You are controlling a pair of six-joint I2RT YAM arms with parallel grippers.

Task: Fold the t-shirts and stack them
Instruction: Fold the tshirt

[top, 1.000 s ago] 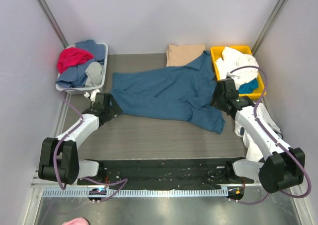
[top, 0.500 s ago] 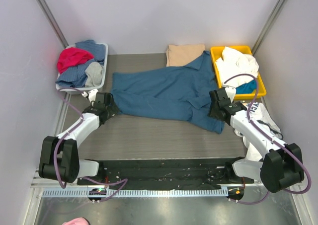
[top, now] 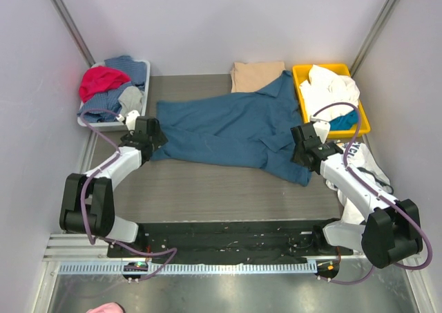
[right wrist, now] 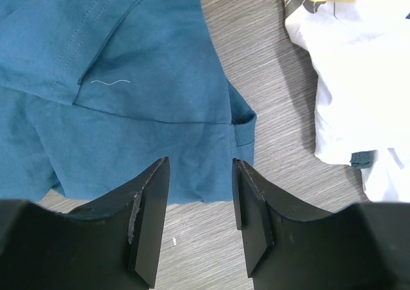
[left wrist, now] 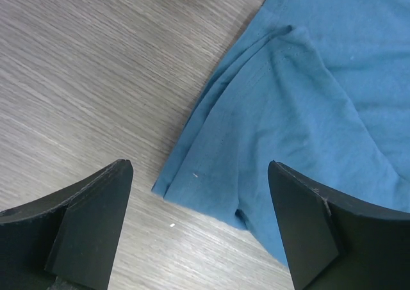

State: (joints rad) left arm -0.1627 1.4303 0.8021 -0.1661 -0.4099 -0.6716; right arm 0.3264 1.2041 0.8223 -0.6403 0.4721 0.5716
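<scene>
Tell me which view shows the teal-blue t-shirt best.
Top external: nearly the whole teal-blue t-shirt shows there, spread across the table. Left wrist shows only one corner of it; right wrist only a sleeve end and nearby cloth.

- The left arm (top: 110,169) reaches forward from its base, with the forearm low and slanting to the right.
- The left gripper (left wrist: 200,175) points down, jaws spread wide, with nothing clamped between them.
- The right arm (top: 353,182) reaches forward and slants to the left.
- The right gripper (right wrist: 200,168) points down, jaws part-way apart, holding nothing.
</scene>
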